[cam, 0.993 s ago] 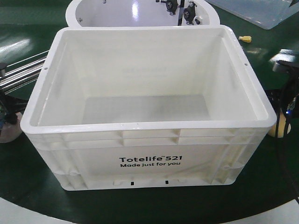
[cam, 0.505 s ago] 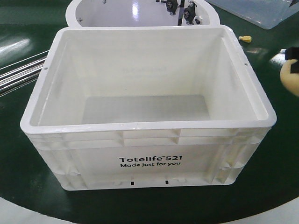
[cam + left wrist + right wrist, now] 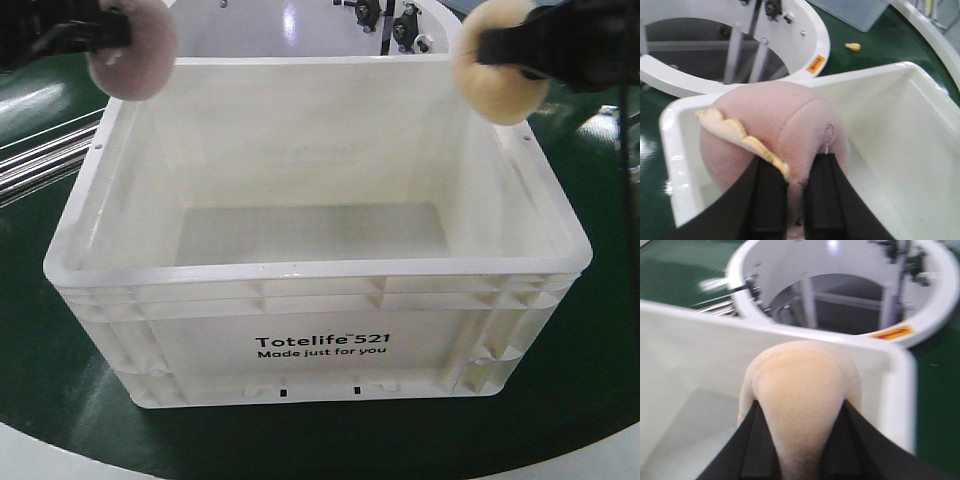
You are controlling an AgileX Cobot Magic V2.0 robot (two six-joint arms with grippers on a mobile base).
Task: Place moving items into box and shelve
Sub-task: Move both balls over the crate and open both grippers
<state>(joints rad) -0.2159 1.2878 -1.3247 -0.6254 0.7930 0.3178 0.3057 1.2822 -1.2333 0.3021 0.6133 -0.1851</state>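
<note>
The left gripper is closed on the pink lump, its two black fingers pressing into the underside so that the plush bulges between them. The right gripper is clamped the same way on the tan lump. In both wrist views the fingers hide the lower part of each lump, and the right wrist view is blurred, so the tan surface shows little beyond a faint rounded seam. In the front view both arms are dark and cut off by the top edge, and their jaws are hard to make out there. The pink lump is soft, with stitched seams and a cream-yellow scalloped strip across one side; it hangs over the far-left corner of the box. The tan lump hangs over the far-right corner, overlapping the rim. The white box, printed "Totelife 521", stands on the green surface before a white ring-shaped frame.
</note>
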